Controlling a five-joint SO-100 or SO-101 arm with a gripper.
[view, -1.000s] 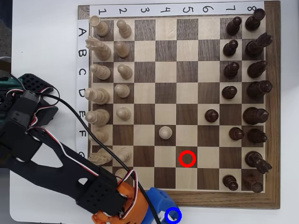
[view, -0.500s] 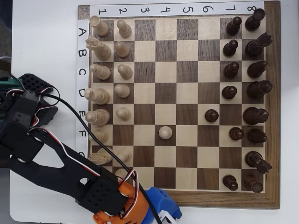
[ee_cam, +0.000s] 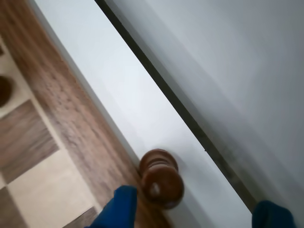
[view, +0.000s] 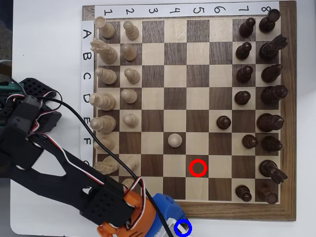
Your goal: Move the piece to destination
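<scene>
In the wrist view the piece, a dark-brown pawn with a round head, stands on the white table just off the board's wooden border. My gripper is open around it. The left blue fingertip is right beside the pawn and the right one is far from it. From overhead, the blue gripper sits below the board's bottom edge and covers the pawn. The destination, a blue ring, lies on the table right beside the fingers.
The chessboard fills the overhead view, with cream pieces on the left and dark pieces on the right. A red ring marks a board square. A lone cream pawn and dark pawn stand mid-board. The table edge runs close by.
The arm and gripper have barely shifted at the board's bottom edge. The red and blue rings show now and one second ago, but not half a second ago.
</scene>
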